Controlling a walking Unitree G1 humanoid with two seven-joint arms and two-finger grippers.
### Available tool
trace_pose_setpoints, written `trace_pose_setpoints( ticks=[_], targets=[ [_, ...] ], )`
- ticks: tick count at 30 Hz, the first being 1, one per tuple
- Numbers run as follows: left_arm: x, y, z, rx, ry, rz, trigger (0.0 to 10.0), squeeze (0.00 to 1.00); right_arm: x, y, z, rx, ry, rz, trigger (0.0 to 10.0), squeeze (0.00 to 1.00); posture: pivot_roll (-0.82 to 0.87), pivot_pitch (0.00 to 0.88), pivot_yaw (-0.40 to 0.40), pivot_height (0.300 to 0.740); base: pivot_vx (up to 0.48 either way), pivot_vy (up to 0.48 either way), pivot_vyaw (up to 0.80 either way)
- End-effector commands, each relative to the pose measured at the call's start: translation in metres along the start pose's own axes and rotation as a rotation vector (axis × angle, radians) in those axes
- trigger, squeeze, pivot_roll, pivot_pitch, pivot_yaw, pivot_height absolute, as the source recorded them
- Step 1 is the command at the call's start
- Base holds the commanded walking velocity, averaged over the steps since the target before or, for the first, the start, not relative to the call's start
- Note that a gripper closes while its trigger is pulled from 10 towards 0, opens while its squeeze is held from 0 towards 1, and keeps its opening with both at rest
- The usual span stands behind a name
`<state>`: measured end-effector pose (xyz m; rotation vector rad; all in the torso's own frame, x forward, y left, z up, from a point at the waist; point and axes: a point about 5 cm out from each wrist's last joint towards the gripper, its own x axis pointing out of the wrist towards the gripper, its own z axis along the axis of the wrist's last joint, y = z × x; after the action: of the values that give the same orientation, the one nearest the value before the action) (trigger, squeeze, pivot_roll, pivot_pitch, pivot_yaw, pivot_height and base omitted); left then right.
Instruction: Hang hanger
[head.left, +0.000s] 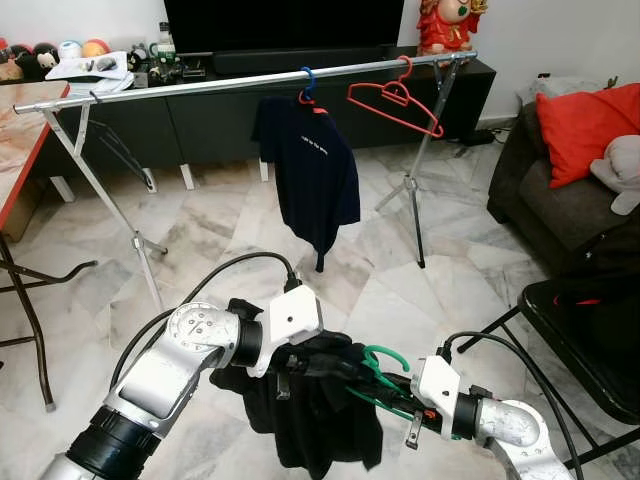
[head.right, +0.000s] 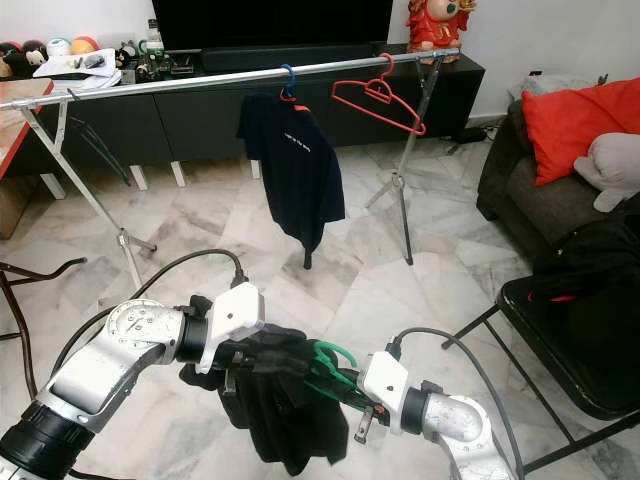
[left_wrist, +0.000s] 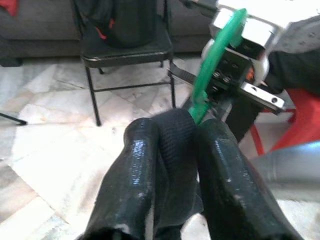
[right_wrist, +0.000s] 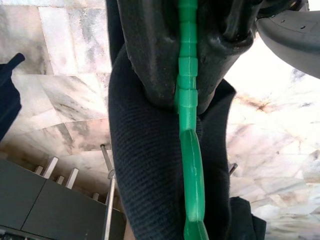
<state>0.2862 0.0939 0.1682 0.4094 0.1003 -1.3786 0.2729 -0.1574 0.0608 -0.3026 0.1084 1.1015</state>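
Green hanger (head.left: 378, 372) with black garment (head.left: 310, 410) near, low centre, held between both grippers. Left gripper (left_wrist: 172, 145) pinching black cloth by hanger. Right gripper (right_wrist: 187, 70) clamped on green hanger. Far: rail (head.left: 200, 84) carries navy shirt (head.left: 310, 170), 1 black hanger and 1 red hanger (head.left: 395, 100).

The garment rail (head.left: 200, 84) is bare but for a black hanger along its left stretch, up to the dark blue T-shirt (head.left: 312, 170) on its blue hanger. An empty red hanger (head.left: 395, 103) takes the right end. Open marble floor (head.left: 230, 225) lies before it; a black chair (head.left: 585, 340) crowds the right.
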Motion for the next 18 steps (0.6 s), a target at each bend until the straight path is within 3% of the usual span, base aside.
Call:
trace_pose_setpoints(
  ticks=[1,4,6,7,15,18],
  targets=[
    [-0.001,0.000,-0.001,0.004,-0.005,0.010,0.0,0.00,-0.001,-0.007,0.008,-0.025,-0.034,-0.026,0.0,0.00,-0.01,0.095,0.016,0.721,0.000,0.000,0.00],
    [-0.001,0.000,-0.005,0.010,0.010,0.024,0.0,0.00,-0.001,-0.007,0.009,-0.029,-0.036,-0.029,0.0,0.00,-0.02,0.094,0.013,0.721,0.000,0.000,0.00],
    [0.000,-0.002,-0.008,0.019,0.031,0.026,4.6,0.00,-0.001,-0.008,0.009,-0.029,-0.036,-0.030,0.0,0.00,-0.02,0.094,0.012,0.721,0.000,0.000,0.00],
    [-0.001,-0.004,-0.009,0.017,0.033,0.020,10.0,0.00,-0.001,-0.008,0.009,-0.029,-0.036,-0.030,0.0,0.00,-0.02,0.095,0.012,0.721,0.000,0.000,0.00],
    [-0.005,-0.014,-0.016,0.058,0.109,-0.028,10.0,0.00,-0.001,-0.013,0.013,-0.032,-0.047,-0.059,0.0,0.00,-0.01,0.095,0.009,0.721,0.000,0.000,0.00],
    [-0.004,-0.014,-0.016,0.050,0.094,-0.004,10.0,0.00,0.002,-0.016,0.018,-0.031,-0.072,-0.068,0.0,0.00,-0.01,0.095,0.008,0.721,0.000,0.000,0.00]
  ],
)
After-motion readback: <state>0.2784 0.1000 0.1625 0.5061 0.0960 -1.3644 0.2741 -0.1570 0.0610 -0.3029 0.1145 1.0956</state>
